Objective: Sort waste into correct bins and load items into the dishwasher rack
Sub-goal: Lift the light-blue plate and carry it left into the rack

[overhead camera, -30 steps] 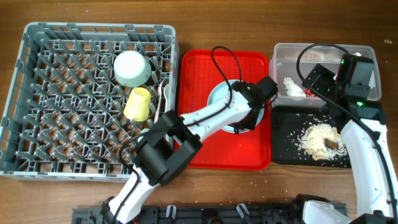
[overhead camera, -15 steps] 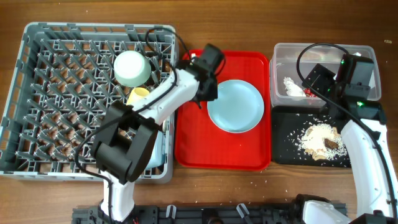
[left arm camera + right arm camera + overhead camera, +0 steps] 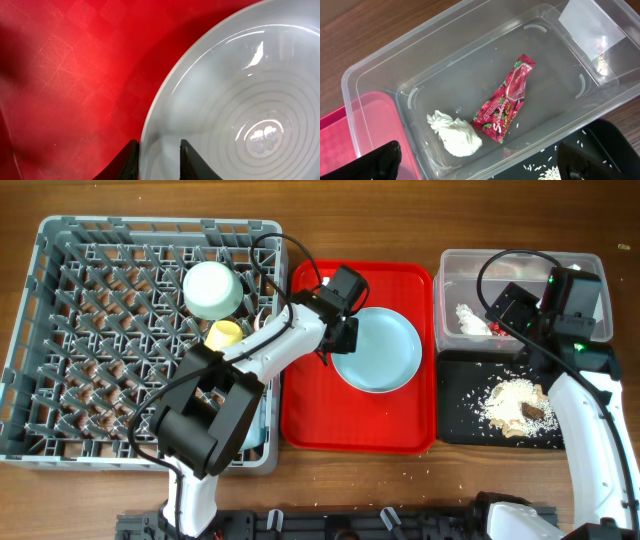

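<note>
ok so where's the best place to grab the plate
By its rim, on the edge facing the rack. The plate lies flat and right way up on the red tray, too wide to span, so only the thin raised lip gives purchase. The left gripper is on that side, fingers open astride the lip: one finger inside, one outside, probably works best.
</note>
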Controlling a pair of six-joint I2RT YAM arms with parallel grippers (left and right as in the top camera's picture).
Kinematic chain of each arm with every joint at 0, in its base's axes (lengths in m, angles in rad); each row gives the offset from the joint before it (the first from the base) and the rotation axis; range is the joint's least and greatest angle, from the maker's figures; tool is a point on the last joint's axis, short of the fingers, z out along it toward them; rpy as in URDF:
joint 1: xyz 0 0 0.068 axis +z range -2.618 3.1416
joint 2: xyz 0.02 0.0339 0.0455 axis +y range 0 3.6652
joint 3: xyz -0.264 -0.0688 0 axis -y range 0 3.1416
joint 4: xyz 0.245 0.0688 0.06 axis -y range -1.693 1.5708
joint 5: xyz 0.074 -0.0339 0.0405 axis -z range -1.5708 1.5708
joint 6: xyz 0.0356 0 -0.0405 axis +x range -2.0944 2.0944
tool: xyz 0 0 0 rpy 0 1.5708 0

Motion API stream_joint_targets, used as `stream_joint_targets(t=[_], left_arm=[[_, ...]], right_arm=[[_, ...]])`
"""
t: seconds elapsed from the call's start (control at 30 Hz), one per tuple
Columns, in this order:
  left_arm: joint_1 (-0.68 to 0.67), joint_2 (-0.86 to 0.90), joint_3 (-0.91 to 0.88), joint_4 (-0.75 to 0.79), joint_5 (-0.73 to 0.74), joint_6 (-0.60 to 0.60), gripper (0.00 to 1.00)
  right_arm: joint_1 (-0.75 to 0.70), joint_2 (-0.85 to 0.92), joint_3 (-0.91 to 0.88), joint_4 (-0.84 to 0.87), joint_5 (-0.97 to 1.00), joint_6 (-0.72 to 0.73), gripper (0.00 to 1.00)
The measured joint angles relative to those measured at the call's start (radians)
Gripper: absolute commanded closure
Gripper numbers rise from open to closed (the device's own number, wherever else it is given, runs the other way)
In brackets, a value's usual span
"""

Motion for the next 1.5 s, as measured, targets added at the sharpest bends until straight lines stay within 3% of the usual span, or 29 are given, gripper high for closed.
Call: stream_joint_targets(t=[0.17,0.2,0.4,0.5,0.57,0.6,0.7,0.77,0.83,1.03,1.1,1.27,1.5], left_arm=[[-0.002,0.016,0.000,0.000,0.000,0.000,0.79],[-0.004,0.026,0.000,0.003,0.000,0.000,0.96],[-0.006,0.029,0.014,0.013,-0.047,0.004,0.96],[0.008,-0.032,0.068,-0.138,-0.122,0.007,0.96],[0.015,-0.135,0.101,-0.200,-0.166,0.023,0.96],[0.022,-0.319,0.143,-0.230,-0.205,0.030,0.96],[0.021,-0.619,0.178,-0.346,-0.295,0.064,0.96],[0.022,-0.801,0.190,-0.454,-0.446,0.094,0.96],[0.030,-0.860,0.195,-0.544,-0.597,0.109,0.96],[0.104,-0.785,0.177,-0.637,-0.944,0.155,0.96],[0.116,-0.704,0.169,-0.713,-1.085,0.175,0.96],[0.116,-0.537,0.165,-0.730,-1.347,0.227,0.96],[0.116,-0.398,0.163,-0.661,-1.458,0.425,0.96]], right_arm=[[0.000,0.000,0.000,0.000,0.000,0.000,0.00],[0.000,0.000,0.000,0.000,0.000,0.000,0.00],[0.000,0.000,0.000,0.000,0.000,0.000,0.00],[0.000,0.000,0.000,0.000,0.000,0.000,0.00],[0.000,0.000,0.000,0.000,0.000,0.000,0.00],[0.000,0.000,0.000,0.001,0.000,0.000,0.00],[0.000,0.000,0.000,0.000,0.000,0.000,0.00],[0.000,0.000,0.000,0.000,0.000,0.000,0.00],[0.000,0.000,0.000,0.000,0.000,0.000,0.00],[0.000,0.000,0.000,0.000,0.000,0.000,0.00],[0.000,0.000,0.000,0.000,0.000,0.000,0.00],[0.000,0.000,0.000,0.000,0.000,0.000,0.00],[0.000,0.000,0.000,0.000,0.000,0.000,0.00]])
